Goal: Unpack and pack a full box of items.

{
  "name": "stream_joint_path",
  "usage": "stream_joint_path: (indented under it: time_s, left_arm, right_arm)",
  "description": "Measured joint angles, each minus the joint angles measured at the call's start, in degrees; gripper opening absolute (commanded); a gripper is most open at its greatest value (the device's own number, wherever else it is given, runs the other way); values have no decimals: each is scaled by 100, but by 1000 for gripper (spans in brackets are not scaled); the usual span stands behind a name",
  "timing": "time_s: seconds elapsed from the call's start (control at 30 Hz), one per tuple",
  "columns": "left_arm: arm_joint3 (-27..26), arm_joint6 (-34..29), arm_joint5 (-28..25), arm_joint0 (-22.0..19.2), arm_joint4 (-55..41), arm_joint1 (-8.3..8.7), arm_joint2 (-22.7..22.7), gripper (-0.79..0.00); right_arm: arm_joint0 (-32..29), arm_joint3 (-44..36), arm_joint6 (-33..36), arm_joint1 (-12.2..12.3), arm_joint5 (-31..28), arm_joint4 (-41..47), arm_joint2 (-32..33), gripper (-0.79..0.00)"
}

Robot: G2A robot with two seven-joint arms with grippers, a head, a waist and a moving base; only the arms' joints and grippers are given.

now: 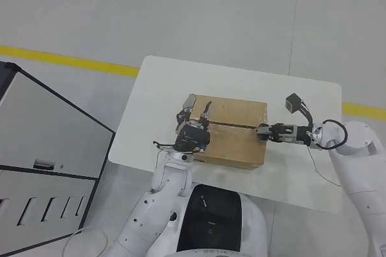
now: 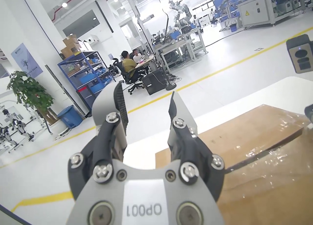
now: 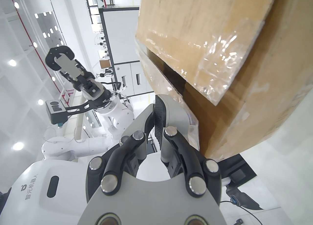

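Brown corrugated cardboard box [image 1: 231, 128] sits mid white rounded-corner table [image 1: 309, 90], flaps shut, seam running left-right. Glossy, crinkly clear tape [image 3: 215, 47] wraps over box's right end. Left gripper [image 2: 148, 111] hovers over box's left end, ribbed black fingers spread wide apart. Right gripper [image 3: 155, 116] at box's right end by seam, fingers pressed together. Can't tell if tape edge is pinched.

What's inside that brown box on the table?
Its contents are hidden: the cardboard box is closed on top, leaving only a narrow dark slit along its middle, too dark to see through.
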Motion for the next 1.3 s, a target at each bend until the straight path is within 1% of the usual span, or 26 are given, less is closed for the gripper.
stream_joint_path:
  time_s: [0.2,0.3,0.33,0.47,0.6,0.7,0.83,1.03,1.2,1.3]
  left_arm:
    - [-9,34,14,98,-22,30,-65,-351]
    - [-11,59,6,140,-29,46,-102,-317]
    - [-6,68,8,156,-28,53,-117,-317]
    - [9,71,61,223,46,74,-157,-289]
    - [20,-15,180,323,236,96,-190,-283]
    - [0,-58,294,409,299,101,-158,-283]
    - [-17,-65,342,537,381,131,-227,-246]
    - [33,-142,323,735,475,174,-320,-249]
    - [120,-165,385,794,482,185,-291,-222]
    - [177,-241,354,816,558,193,-258,-225]
  right_arm:
    - [75,-263,-233,-9,-321,327,120,-785]
    - [143,-424,-311,-17,-461,451,148,-785]
    - [157,-490,-340,-21,-516,489,151,-785]
    - [144,-726,-466,-35,-608,620,129,-785]
    - [147,-877,-603,-47,-723,732,138,-785]
    - [197,-889,-693,-56,-774,792,140,-785]
    - [299,-863,-827,-78,-827,860,101,-785]
    - [461,-746,-821,-111,-877,948,-12,-785]
    - [590,-624,-814,-136,-866,996,-106,-785]
    - [643,-563,-799,-149,-879,1021,-149,-785]
